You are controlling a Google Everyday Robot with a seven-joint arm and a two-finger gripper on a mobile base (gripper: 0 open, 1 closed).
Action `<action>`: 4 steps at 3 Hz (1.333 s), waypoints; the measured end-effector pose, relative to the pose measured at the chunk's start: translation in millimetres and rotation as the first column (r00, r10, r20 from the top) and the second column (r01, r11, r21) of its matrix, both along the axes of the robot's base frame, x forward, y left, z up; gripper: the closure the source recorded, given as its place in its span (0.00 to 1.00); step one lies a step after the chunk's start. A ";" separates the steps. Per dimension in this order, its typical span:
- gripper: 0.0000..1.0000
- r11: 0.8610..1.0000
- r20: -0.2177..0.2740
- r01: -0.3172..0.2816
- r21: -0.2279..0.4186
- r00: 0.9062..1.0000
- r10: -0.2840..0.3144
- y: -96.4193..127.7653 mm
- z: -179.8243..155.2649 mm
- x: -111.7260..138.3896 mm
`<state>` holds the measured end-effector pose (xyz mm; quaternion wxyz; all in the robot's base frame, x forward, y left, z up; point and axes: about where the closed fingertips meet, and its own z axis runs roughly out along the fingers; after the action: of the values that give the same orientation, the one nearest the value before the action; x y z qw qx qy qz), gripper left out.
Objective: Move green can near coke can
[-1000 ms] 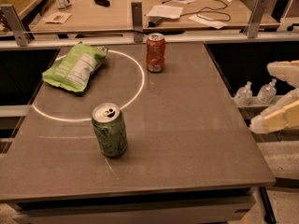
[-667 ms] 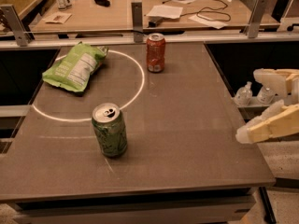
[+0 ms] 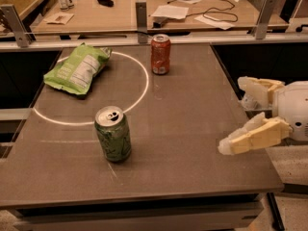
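The green can [image 3: 113, 134] stands upright on the grey table [image 3: 192, 129], near its front left, just outside a white circle marked on the surface. The coke can [image 3: 160, 54] stands upright at the far middle of the table, at the circle's right edge. My gripper [image 3: 236, 117] comes in from the right edge of the table, well to the right of the green can. Its two pale fingers are spread apart with nothing between them.
A flat green chip bag [image 3: 77, 69] lies at the far left inside the white circle [image 3: 139, 93]. Behind a rail with metal posts [image 3: 140, 16] is a wooden desk [image 3: 120, 13] with papers, cables and bottles. The table's right edge drops off beside my arm.
My gripper has moved left from the right side, over the table's right edge, toward the green can. The cans and the bag have not moved.
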<state>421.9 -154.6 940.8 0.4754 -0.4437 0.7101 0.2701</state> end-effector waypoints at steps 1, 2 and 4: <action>0.00 1.000 0.000 0.000 0.000 1.000 0.000 0.1 0.0 0.0; 0.00 0.999 -0.030 0.010 0.032 1.000 -0.009 12.7 -2.9 -6.0; 0.00 0.980 -0.036 -0.074 0.186 0.996 0.082 81.2 -23.3 -21.7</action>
<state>400.1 -73.4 917.5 0.4880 -0.4192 0.6744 0.3624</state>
